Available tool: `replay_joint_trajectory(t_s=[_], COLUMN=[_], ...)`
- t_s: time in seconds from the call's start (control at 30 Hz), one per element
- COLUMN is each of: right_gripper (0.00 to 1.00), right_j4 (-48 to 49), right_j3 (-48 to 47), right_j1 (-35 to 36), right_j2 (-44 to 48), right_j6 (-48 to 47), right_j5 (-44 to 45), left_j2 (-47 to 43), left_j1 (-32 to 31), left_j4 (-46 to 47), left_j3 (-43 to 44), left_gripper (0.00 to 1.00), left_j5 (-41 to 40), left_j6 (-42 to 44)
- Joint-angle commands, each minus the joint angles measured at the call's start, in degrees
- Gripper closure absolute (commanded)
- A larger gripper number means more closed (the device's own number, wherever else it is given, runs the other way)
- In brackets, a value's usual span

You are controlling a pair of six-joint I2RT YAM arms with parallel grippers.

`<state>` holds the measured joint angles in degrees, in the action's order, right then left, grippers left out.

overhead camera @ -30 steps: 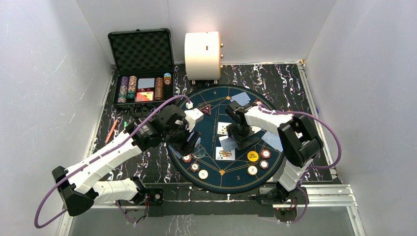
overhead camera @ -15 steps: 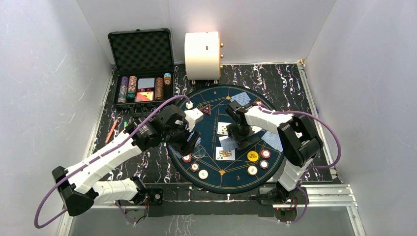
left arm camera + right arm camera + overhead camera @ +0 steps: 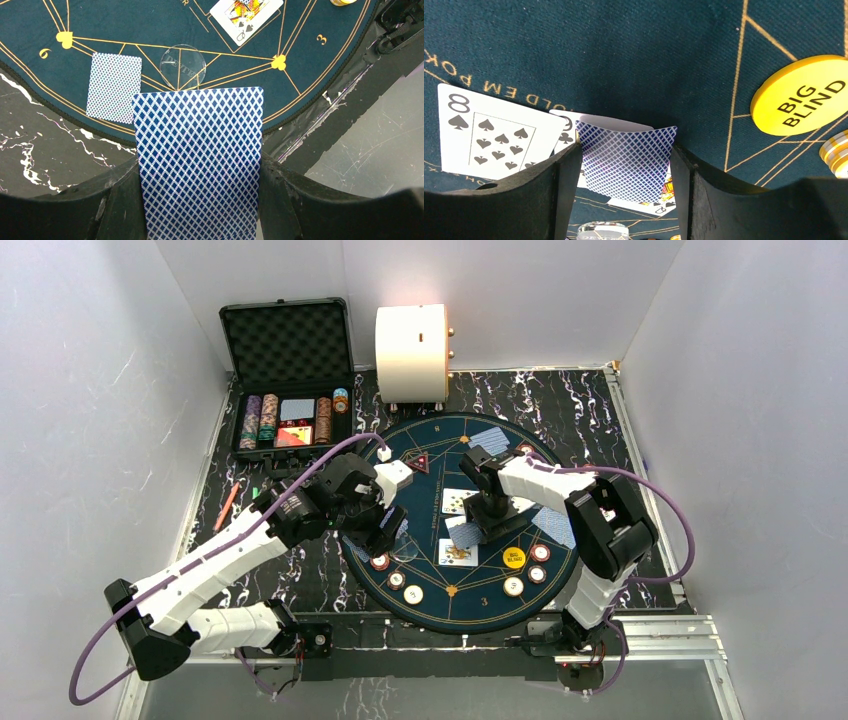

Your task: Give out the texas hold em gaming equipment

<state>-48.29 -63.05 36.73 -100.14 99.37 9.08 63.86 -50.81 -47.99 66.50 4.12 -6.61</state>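
Observation:
My left gripper (image 3: 200,167) is shut on a blue-backed playing card (image 3: 200,130), held upright over the near-left rim of the round green poker mat (image 3: 470,440). Below it lie a face-down card (image 3: 114,87) and a clear dealer button (image 3: 182,62). My right gripper (image 3: 625,152) is shut on another blue-backed card (image 3: 626,150), which bows between the fingers just above the mat's centre. An eight of spades (image 3: 494,132) and a yellow Big Blind button (image 3: 804,95) lie beside it. Red-and-white chips (image 3: 397,580) sit along the mat's near edge.
An open black case (image 3: 290,370) with chip stacks stands at the back left, a big cream cylinder (image 3: 410,352) behind the mat. A red triangular marker (image 3: 421,462) and more blue-backed cards (image 3: 488,439) lie on the mat's far side. An orange pen (image 3: 226,506) lies left.
The right wrist has edged slightly toward the mat's centre over its card. The left arm and its card have hardly moved.

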Motion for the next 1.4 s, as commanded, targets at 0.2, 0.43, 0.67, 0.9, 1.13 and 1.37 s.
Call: replay_joint_trajectory(t_s=[0.2,0.43,0.67,0.9,1.13,1.37], right_gripper=[0.31,0.3,0.3,0.3,0.3,0.29], right_j4=[-0.9,-1.5,-2.2,-2.7,-2.7,-4.6], right_j3=[2.6,3.2,1.6,-2.7,-10.9,-21.9], right_j1=[0.1,0.1,0.2,-0.5,-3.0,-5.8], right_j2=[4.1,6.9,7.7,5.6,-1.9,-11.8], right_j6=[2.6,3.0,3.5,3.8,2.8,3.0], right_j5=[2.1,2.0,3.1,5.0,5.6,5.2], left_j2=[-1.1,-0.7,-0.6,-0.8,-1.1,-1.6], left_j1=[-0.3,-0.3,-0.3,-0.3,-0.3,-0.3], left_j4=[0.6,0.8,1.0,1.0,1.0,1.0], left_j3=[1.2,1.3,1.2,1.0,0.6,0.1], left_gripper=[1.0,1.0,1.0,1.0,1.0,1.0], left_j5=[1.2,1.4,1.7,1.5,1.3,1.6], left_j6=[-0.2,-0.2,-0.3,-0.3,-0.2,-0.1])
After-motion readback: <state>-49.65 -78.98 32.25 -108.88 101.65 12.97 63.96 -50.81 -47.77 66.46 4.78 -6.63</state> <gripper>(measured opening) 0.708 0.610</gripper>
